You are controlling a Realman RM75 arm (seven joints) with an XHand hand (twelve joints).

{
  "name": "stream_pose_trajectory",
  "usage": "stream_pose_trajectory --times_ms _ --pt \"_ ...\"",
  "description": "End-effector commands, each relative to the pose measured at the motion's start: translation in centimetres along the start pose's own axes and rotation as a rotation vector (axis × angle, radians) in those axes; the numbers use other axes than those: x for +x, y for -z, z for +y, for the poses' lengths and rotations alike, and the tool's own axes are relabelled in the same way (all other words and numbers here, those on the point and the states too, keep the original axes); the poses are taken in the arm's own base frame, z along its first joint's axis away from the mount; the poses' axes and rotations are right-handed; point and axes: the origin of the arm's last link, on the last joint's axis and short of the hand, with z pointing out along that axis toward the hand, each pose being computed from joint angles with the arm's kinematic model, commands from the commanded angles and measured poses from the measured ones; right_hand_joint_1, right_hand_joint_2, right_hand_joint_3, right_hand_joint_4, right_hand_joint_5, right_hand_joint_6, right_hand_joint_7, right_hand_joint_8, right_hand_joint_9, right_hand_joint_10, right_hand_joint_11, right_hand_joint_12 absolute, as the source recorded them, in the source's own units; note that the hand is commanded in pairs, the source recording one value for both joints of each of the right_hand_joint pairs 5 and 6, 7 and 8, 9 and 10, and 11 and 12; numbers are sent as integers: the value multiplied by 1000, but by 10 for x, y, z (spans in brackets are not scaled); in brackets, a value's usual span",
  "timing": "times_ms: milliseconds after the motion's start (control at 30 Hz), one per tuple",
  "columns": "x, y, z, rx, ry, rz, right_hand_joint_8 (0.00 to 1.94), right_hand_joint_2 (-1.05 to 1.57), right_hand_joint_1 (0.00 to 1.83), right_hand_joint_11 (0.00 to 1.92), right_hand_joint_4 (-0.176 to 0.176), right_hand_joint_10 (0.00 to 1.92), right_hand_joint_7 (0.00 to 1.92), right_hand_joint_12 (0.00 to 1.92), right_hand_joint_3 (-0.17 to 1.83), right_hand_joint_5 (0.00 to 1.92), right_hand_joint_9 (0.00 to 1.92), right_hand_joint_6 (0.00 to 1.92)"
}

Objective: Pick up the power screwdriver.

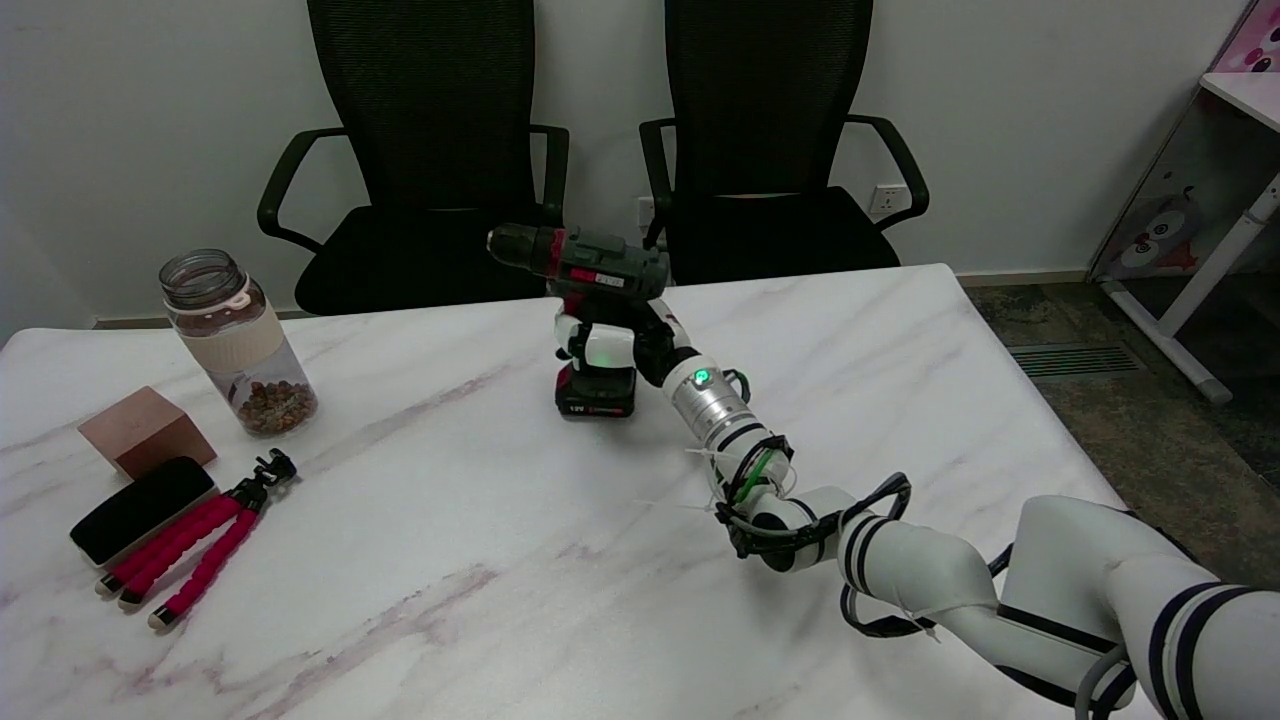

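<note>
On the marble table (480, 560), toward its far middle, the power screwdriver (585, 268) stands upright on its battery base, chuck pointing left. It looks rigid and bottom-heavy, so the handle is probably the best hold. The right hand (608, 345) is wrapped around that handle, fingers closed on it below the motor body.

Across my white marble bench (450, 600) stand two black mesh office chairs (430, 150) side by side against a plain white wall (1000, 100) with a socket (884, 198). To my right, dark floor (1120, 400) and a white desk (1225, 200).
</note>
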Motion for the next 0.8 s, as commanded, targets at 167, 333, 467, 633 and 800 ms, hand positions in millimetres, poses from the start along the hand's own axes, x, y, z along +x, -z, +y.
stream_pose_trajectory --times_ms 167,333,467,633,800 --pt "-6 -8 -11 18 13 -34 1345 413 960 1319 -9 1761 1345 1319 1413 1345 1761 1345" --pt "-8 -8 -11 17 15 -41 1365 248 916 1364 -1 1775 1365 1364 1441 1365 1775 1365" --pt "-9 -8 -11 17 18 -47 1298 110 907 1378 -4 1774 1298 1378 1436 1298 1774 1298" --pt "-10 -8 -10 17 17 -49 1020 -84 862 1425 15 1779 1020 1425 1389 1020 1779 1020" --pt "-11 -8 -12 20 14 -51 1163 -67 855 1514 -7 1838 1163 1514 1281 1163 1838 1163"
